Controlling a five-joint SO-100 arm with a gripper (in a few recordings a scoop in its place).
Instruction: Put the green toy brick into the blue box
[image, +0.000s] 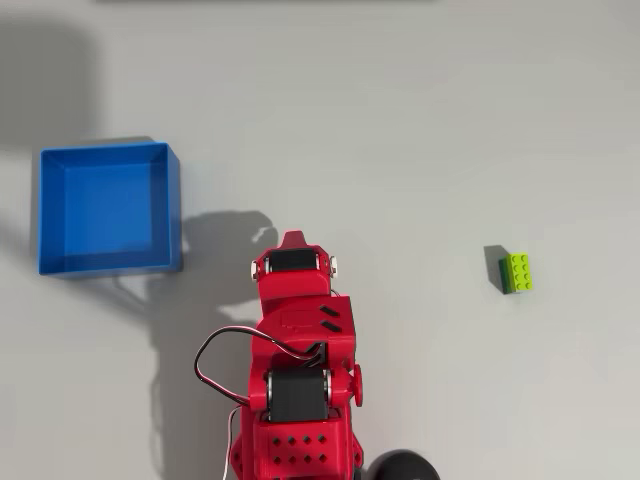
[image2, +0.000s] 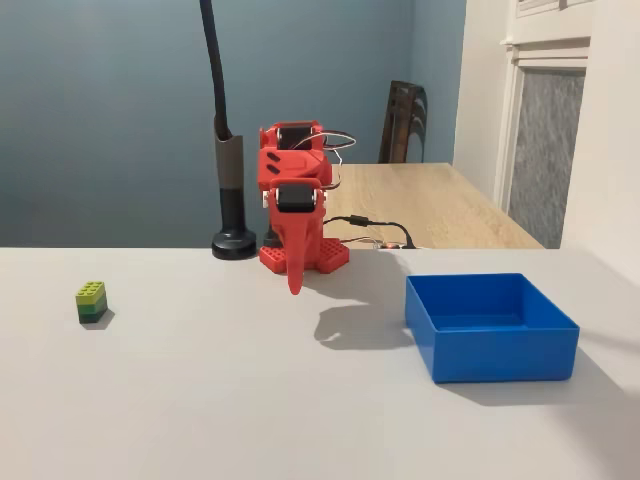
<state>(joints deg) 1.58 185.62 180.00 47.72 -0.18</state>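
Observation:
The green toy brick (image: 518, 272) lies alone on the pale table at the right of the overhead view; in the fixed view the brick (image2: 91, 300) is at the far left. The blue box (image: 175, 205) stands open-topped and empty at the left of the overhead view, and its wall (image2: 500, 352) faces me at the right of the fixed view. My red gripper (image2: 296, 283) slants down from the folded arm between the two, just above the table, with its fingers closed into one point and nothing in them. From above, the gripper (image: 293, 240) pokes out past the wrist.
A black post on a round base (image2: 233, 243) stands just beside the arm's base, seen also as a black disc (image: 400, 468). Cables (image2: 375, 228) trail behind. A wooden table (image2: 440, 200) and a chair (image2: 405, 120) are further back.

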